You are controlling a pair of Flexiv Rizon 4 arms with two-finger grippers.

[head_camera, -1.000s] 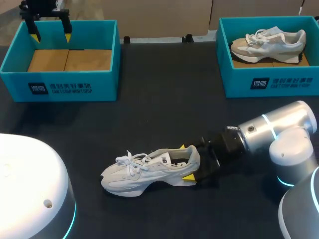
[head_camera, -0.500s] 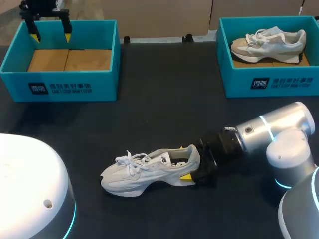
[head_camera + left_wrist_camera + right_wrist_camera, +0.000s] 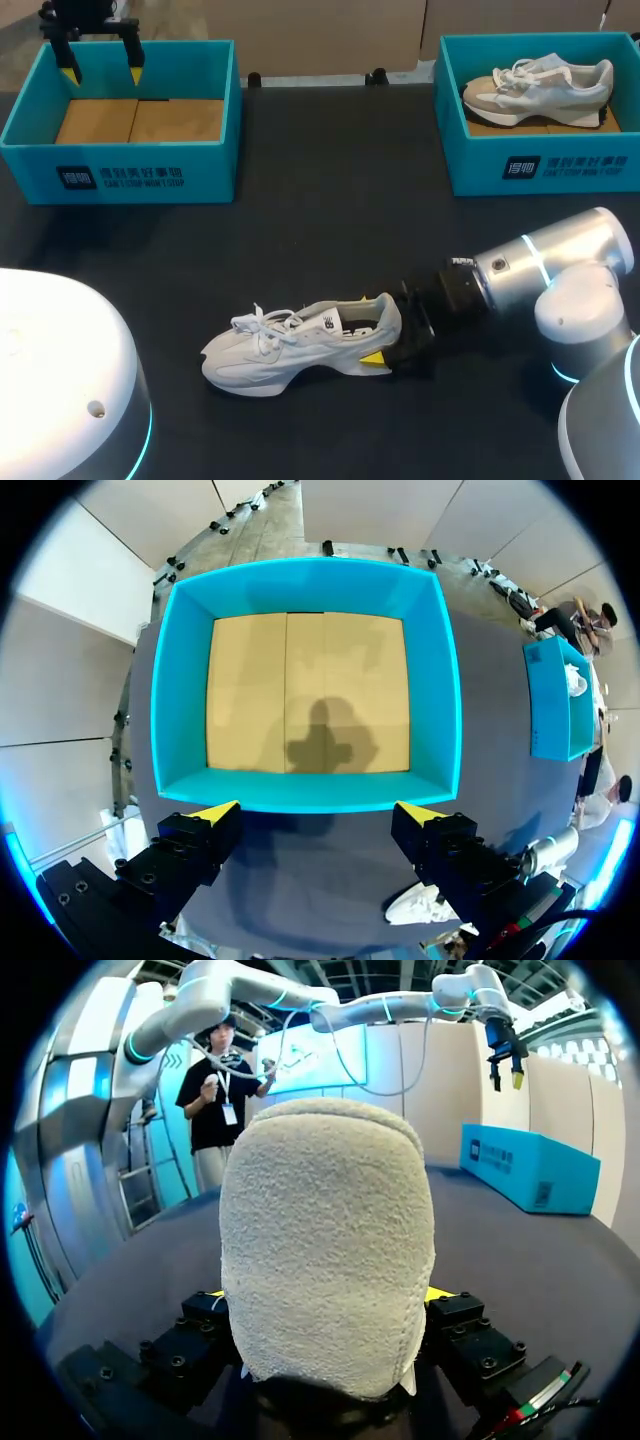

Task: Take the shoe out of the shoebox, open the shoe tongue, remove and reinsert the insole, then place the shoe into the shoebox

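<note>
A white sneaker (image 3: 290, 345) stands upright on its sole on the dark table, toe toward my left arm, near the front. My right gripper (image 3: 372, 328) comes in from the right and is shut on its heel, one yellow tip on each side. In the right wrist view the fuzzy grey heel (image 3: 325, 1260) fills the space between the fingers of that gripper (image 3: 327, 1295). My left gripper (image 3: 102, 75) hangs open above the back of the empty teal shoebox (image 3: 120, 170) at far left. From the left wrist that gripper (image 3: 320, 810) looks down into the shoebox (image 3: 310, 790).
A second teal shoebox (image 3: 540, 165) at the far right holds another pale sneaker (image 3: 540, 85). Bare dark tabletop (image 3: 330, 210) lies between the two boxes and the shoe.
My right gripper's fingers have closed in on the sneaker's heel, and the shoe has stayed where it was. The left arm has not moved.
</note>
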